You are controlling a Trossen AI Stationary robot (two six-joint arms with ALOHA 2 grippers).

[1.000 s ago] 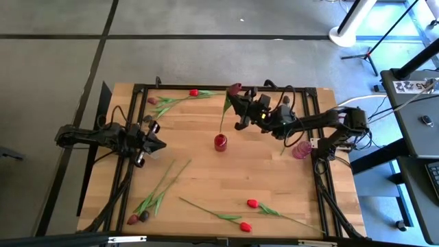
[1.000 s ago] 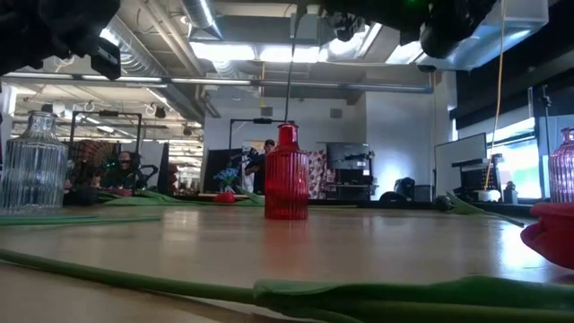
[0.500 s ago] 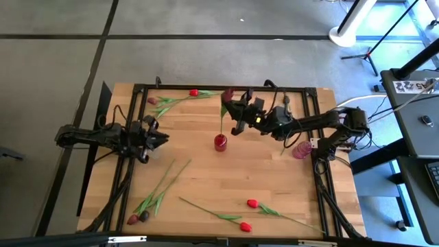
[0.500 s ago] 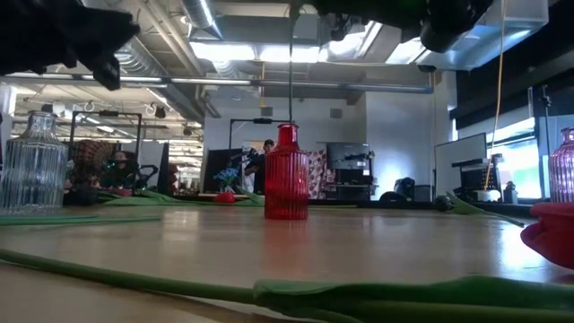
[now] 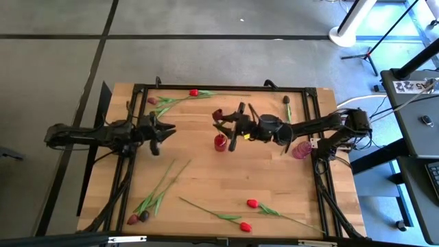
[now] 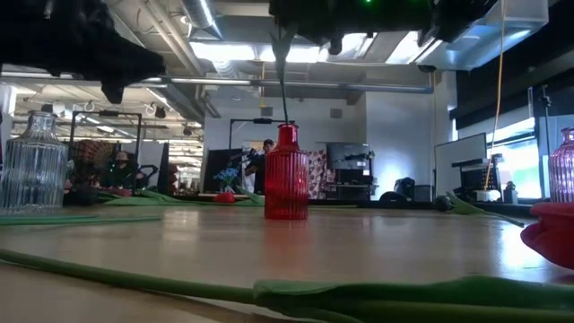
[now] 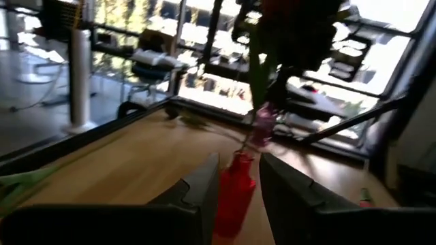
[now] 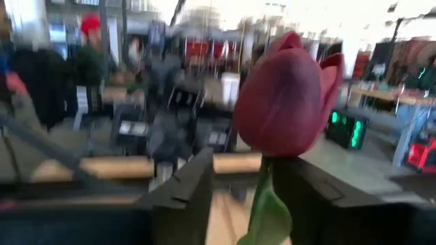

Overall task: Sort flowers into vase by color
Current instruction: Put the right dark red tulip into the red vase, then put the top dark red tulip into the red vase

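Note:
My right gripper (image 5: 226,125) hovers just above the red ribbed vase (image 5: 219,143), opening around a dark red tulip (image 8: 286,95). The tulip's head (image 5: 217,114) shows beside the fingers in the high view. In the low view its thin stem (image 6: 282,81) runs down into the red vase's neck (image 6: 287,135). My left gripper (image 5: 168,129) is open, to the left of the red vase and pointing at it; the left wrist view shows the vase (image 7: 235,197) ahead between its fingers. Other tulips lie flat on the table. My right gripper has the tulip's green stem (image 8: 269,197) between its two fingers, just under the head. The fingers reach in roughly level from the table's right, across the stem. The flower hangs nearly upright, slightly tilted, with its lower end in the red vase's mouth (image 6: 287,126).
A pink vase (image 5: 300,149) stands right of the red one. A clear ribbed vase (image 6: 31,166) stands on the left in the low view. Tulips lie at the far edge (image 5: 194,92) and along the near side (image 5: 252,204) (image 5: 137,218). A black frame rims the table.
My right gripper has moved toward the table's left and near edge until it is over the red vase, carrying the tulip's head with it. The stem's lower end has stayed at the vase. My left gripper has moved right, toward the red vase.

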